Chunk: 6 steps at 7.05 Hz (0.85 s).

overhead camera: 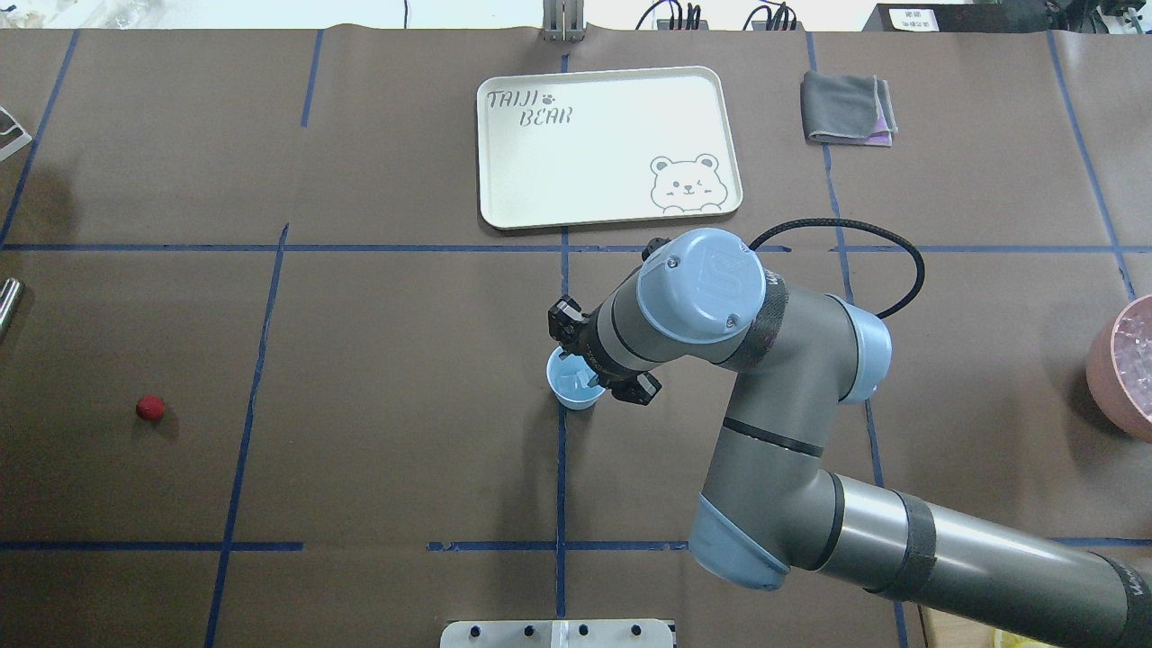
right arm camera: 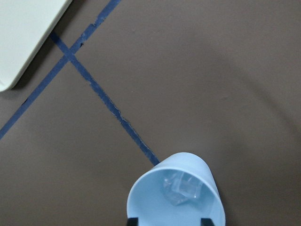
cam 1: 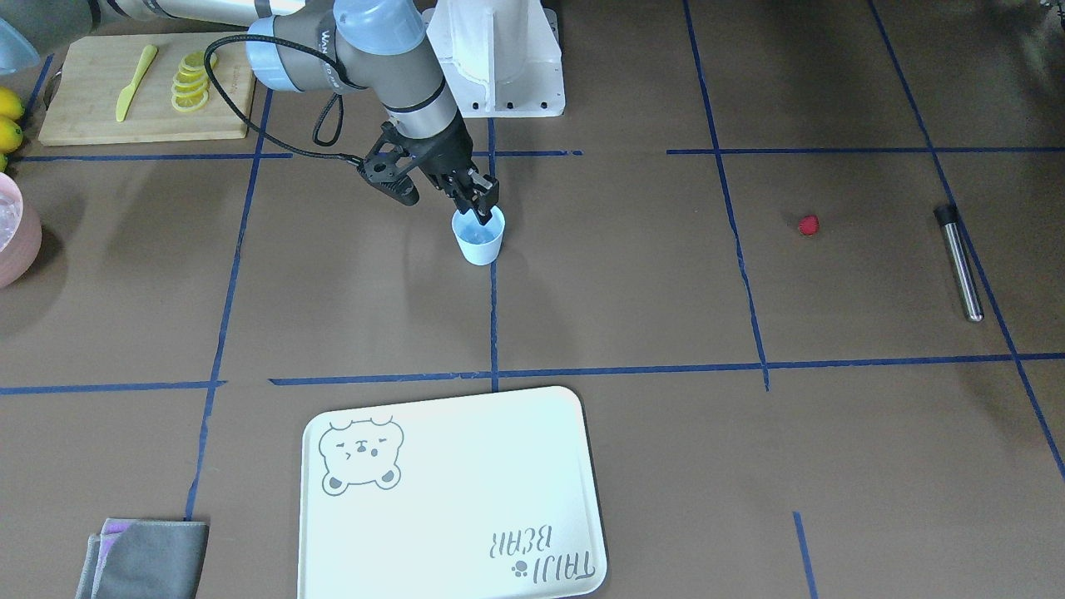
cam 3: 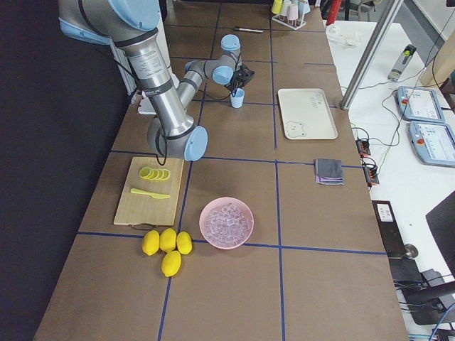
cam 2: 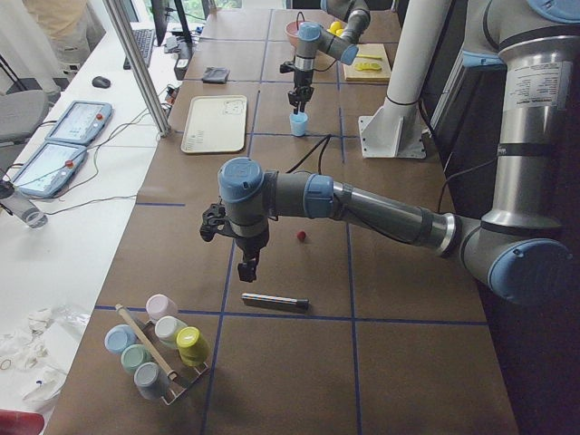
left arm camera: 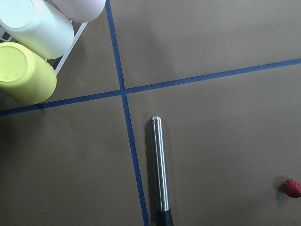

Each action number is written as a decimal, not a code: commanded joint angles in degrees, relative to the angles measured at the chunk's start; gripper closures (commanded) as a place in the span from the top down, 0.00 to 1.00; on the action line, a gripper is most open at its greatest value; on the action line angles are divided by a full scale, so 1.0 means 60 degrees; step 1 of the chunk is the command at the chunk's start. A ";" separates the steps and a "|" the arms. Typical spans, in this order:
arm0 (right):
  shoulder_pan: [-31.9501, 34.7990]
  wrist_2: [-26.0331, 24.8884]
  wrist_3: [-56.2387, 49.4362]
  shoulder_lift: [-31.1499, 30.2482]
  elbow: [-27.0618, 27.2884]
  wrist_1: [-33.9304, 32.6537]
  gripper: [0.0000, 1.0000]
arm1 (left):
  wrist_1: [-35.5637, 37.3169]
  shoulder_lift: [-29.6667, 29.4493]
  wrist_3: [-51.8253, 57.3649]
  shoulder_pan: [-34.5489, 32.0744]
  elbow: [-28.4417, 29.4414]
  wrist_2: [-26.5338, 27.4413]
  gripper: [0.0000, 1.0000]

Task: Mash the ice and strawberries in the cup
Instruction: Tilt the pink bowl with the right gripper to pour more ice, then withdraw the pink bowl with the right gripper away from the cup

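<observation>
The pale blue cup [cam 1: 480, 241] stands upright near the table's middle, beside a blue tape line. In the right wrist view a clear chunk of ice [right arm camera: 181, 188] lies in the bottom of the cup [right arm camera: 176, 197]. My right gripper [cam 1: 477, 208] hangs just over the rim, partly open, its dark fingertips [right arm camera: 133, 221] spread less wide than the cup's mouth and holding nothing. The red strawberry [cam 1: 808, 225] lies alone on the table far toward my left side. My left gripper [cam 2: 248, 268] hovers above a metal rod [cam 2: 275, 300] close to the strawberry [left arm camera: 292, 188]; I cannot tell its state.
A white bear tray [cam 1: 449, 491] lies across from the cup. A pink bowl [cam 3: 226, 222] of ice, lemons and a cutting board [cam 1: 146, 87] with lemon slices are on my right. A grey cloth [overhead camera: 846, 108] lies beyond. A rack of cups [cam 2: 159, 349] stands at the left end.
</observation>
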 commanded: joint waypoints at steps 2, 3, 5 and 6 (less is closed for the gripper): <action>0.0477 0.0318 -0.0034 -0.0367 0.0665 -0.0117 0.86 | -0.0011 0.0013 0.0000 0.0010 0.0014 0.0000 1.00; 0.1293 0.1307 -0.0093 -0.1371 0.1294 -0.0118 0.81 | -0.0011 -0.0002 0.0000 0.0010 0.0014 0.0000 1.00; 0.3096 0.3024 -0.2029 -0.3361 0.2247 -0.0074 0.82 | -0.0011 0.0013 0.0000 0.0010 0.0014 0.0000 1.00; 0.3799 0.3509 -0.3622 -0.4649 0.2717 -0.0001 0.83 | -0.0011 0.0013 0.0015 -0.0005 0.0014 0.0000 1.00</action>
